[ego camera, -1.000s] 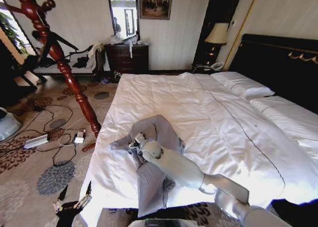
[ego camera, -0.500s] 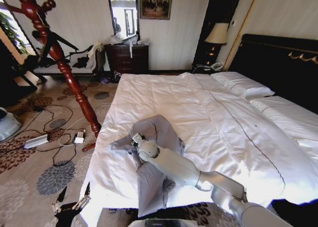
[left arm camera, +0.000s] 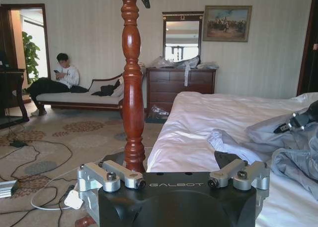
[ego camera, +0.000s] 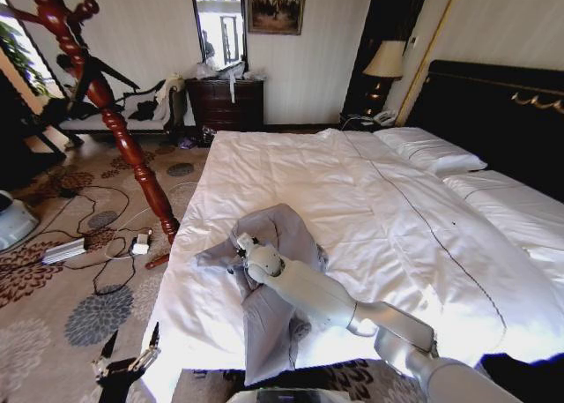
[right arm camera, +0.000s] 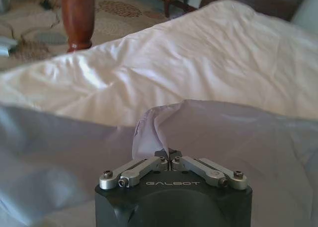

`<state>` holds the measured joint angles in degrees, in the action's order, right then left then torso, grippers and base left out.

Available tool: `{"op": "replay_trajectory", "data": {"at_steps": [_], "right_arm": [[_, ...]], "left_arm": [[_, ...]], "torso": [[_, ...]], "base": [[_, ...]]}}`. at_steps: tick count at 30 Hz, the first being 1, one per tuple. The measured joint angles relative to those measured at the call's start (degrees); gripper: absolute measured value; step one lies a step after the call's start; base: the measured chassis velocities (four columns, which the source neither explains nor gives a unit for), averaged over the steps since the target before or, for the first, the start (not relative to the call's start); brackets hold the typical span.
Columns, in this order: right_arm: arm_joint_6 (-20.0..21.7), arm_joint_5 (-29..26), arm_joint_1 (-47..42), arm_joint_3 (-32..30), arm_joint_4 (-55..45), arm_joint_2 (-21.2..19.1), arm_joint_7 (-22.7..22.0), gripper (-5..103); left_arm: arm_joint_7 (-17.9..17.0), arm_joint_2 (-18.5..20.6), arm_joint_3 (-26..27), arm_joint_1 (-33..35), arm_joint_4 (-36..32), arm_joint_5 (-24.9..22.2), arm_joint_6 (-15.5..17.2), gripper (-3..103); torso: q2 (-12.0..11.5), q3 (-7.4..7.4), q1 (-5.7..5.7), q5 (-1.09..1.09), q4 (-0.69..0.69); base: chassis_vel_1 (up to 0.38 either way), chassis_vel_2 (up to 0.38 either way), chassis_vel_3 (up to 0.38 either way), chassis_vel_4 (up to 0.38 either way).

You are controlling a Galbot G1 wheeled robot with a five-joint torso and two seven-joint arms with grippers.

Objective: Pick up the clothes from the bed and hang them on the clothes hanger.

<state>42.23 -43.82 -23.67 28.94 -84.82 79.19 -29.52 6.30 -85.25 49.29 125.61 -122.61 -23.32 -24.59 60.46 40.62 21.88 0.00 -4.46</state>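
Our right gripper (right arm camera: 170, 156) is down on the shirt (ego camera: 269, 284), its fingers pressed together on a raised fold of the grey cloth, as the right wrist view shows. The shirt lies crumpled on the bed (ego camera: 370, 209) near the foot corner, spreading out under and on both sides of the gripper, with the white duvet just beyond the pinched fold. Our left gripper (left arm camera: 174, 180) hangs low beside the bed, well apart from the right one, fingers spread and holding nothing; past it stands a turned wooden post (left arm camera: 131, 83).

We judge this to be the pick-up step: the pinch is made but the shirt is not yet off the bed. The next move calls for a lift high enough to free the trailing sleeves from the duvet, keeping the grip firm, since thin cloth may slip. We cannot make out a hanger from here.
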Motion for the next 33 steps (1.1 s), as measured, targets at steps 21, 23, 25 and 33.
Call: {"op": "replay_trajectory", "data": {"at_steps": [21,23,25,33], "right_arm": [[-7.0,-25.8,-4.3,-29.3,-7.4,-10.3,-4.7,0],[-7.0,-26.2,-4.8,-30.4,-7.6,-11.6,-4.5,0],[-7.0,-27.4,-5.8,-32.5,-8.1,-13.9,-4.4,0],[-8.3,-28.5,-7.2,-37.6,-2.7,-18.1,0.4,0]], "left_arm": [[0.0,-0.3,-1.0,0.9,-1.8,1.8,0.2,100],[0.0,-0.3,-1.0,0.9,-1.9,2.0,0.2,100],[0.0,-0.3,-1.2,0.9,-2.1,2.3,0.2,100],[0.1,-0.3,-1.7,1.6,-2.6,3.4,0.1,100]], "torso": [[0.0,0.0,0.0,0.01,0.0],[0.0,0.0,0.0,0.01,0.0],[0.0,0.0,0.0,0.02,-0.03],[0.0,0.0,0.0,0.01,0.02]], "base": [[0.0,0.0,0.0,0.0],[0.0,0.0,0.0,0.0],[0.0,0.0,0.0,0.0],[0.0,0.0,0.0,0.0]]}}
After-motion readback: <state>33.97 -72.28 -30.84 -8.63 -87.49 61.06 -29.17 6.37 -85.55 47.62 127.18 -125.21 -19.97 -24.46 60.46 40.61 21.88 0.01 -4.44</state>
